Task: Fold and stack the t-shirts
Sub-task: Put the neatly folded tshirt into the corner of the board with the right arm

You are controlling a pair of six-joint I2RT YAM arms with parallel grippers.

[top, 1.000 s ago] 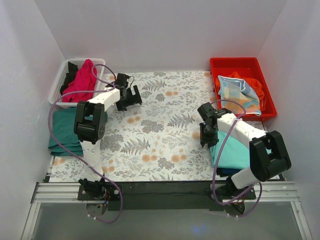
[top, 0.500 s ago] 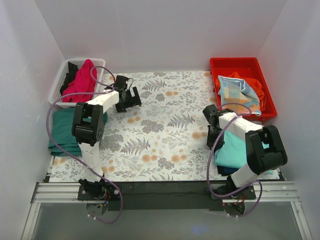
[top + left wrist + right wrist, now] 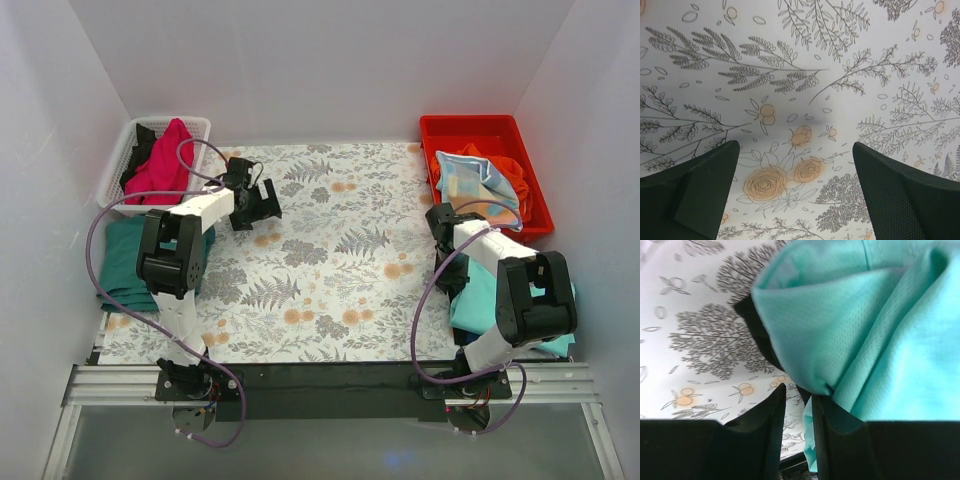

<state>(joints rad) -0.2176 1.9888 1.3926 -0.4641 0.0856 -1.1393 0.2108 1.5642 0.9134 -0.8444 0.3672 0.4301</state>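
A mint t-shirt (image 3: 495, 300) lies bunched at the table's right edge, over a dark shirt (image 3: 759, 332) that shows under its fold. My right gripper (image 3: 450, 272) is at the mint shirt's left edge. In the right wrist view it (image 3: 797, 392) is nearly shut, pushing against the mint cloth (image 3: 865, 315). My left gripper (image 3: 262, 205) is open and empty above the floral cover at the back left; in the left wrist view (image 3: 795, 150) only the cover shows between its fingers. A folded dark green shirt (image 3: 125, 255) lies at the left edge.
A white basket (image 3: 115, 170) at the back left holds a magenta shirt (image 3: 165, 160) and a black one (image 3: 140, 140). A red bin (image 3: 480, 130) at the back right holds patterned and orange cloths. White walls stand on three sides.
My right gripper has moved right and a little back, pushing the mint shirt toward the right edge. My left gripper has shifted slightly toward the front.
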